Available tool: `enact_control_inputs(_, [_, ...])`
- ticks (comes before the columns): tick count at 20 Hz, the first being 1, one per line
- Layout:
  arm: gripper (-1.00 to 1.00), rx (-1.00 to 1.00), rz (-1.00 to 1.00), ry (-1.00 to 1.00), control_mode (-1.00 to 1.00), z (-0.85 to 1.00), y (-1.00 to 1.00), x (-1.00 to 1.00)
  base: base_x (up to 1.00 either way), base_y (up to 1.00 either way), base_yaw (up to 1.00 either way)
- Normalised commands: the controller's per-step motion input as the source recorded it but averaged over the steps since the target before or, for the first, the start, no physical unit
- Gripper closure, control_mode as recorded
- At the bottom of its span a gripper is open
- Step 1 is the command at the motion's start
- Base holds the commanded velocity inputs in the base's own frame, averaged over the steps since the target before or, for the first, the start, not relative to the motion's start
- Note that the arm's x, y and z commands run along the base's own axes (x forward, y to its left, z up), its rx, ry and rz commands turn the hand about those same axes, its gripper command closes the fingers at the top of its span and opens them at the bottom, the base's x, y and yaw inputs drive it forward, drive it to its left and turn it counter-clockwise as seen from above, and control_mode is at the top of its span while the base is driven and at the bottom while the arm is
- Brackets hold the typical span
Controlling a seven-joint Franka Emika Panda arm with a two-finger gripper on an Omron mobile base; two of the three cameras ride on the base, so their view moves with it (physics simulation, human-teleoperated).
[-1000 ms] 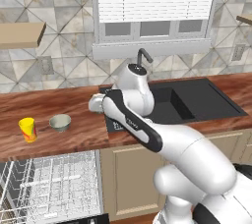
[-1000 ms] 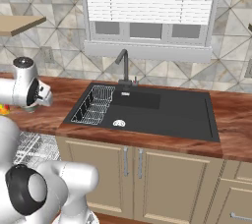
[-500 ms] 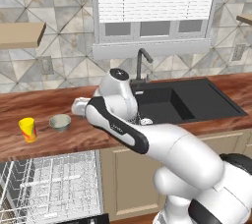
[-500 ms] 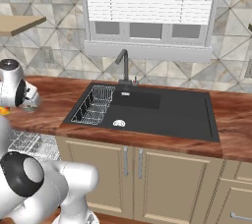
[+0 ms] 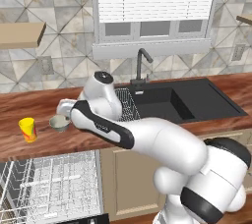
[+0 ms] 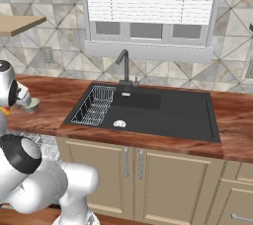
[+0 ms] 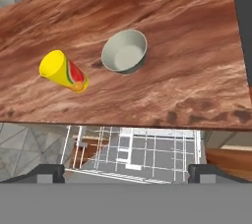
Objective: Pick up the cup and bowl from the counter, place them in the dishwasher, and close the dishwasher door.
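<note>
The yellow cup with a red-orange patch stands on the reddish-brown counter, and the pale grey-green bowl sits close beside it. In the left base view the cup is left of the bowl. My gripper hangs above and in front of both, open, its fingertips wide apart with nothing between them. In the left base view the gripper hovers just over the bowl. Below the counter edge the dishwasher's white wire rack shows, pulled out. My arm partly hides the bowl in the right base view.
To the right lies a black sink with a wire basket and a dark faucet. Beige cabinet doors sit under the sink. A pale wooden shelf hangs on the tiled wall above the cup.
My arm has swung left along the counter, from near the sink's left edge to above the bowl. The gripper stays open; cup and bowl have not moved.
</note>
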Motion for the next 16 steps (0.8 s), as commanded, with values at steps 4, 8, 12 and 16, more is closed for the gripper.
enact_control_inputs(4, [-1.0, 0.0, 0.0, 0.0, -1.0, -0.09, 0.44, 0.19, 0.0, 0.0, 0.0])
enact_control_inputs(8, [-1.0, 0.0, 0.0, 0.0, -1.0, -0.04, 0.41, 0.17, 0.0, 0.0, 0.0])
enact_control_inputs(12, [-1.0, 0.0, 0.0, 0.0, -1.0, -0.07, 0.43, 0.16, 0.0, 0.0, 0.0])
enact_control_inputs(16, [-1.0, 0.0, 0.0, 0.0, -1.0, -0.15, 0.44, 0.15, 0.0, 0.0, 0.0])
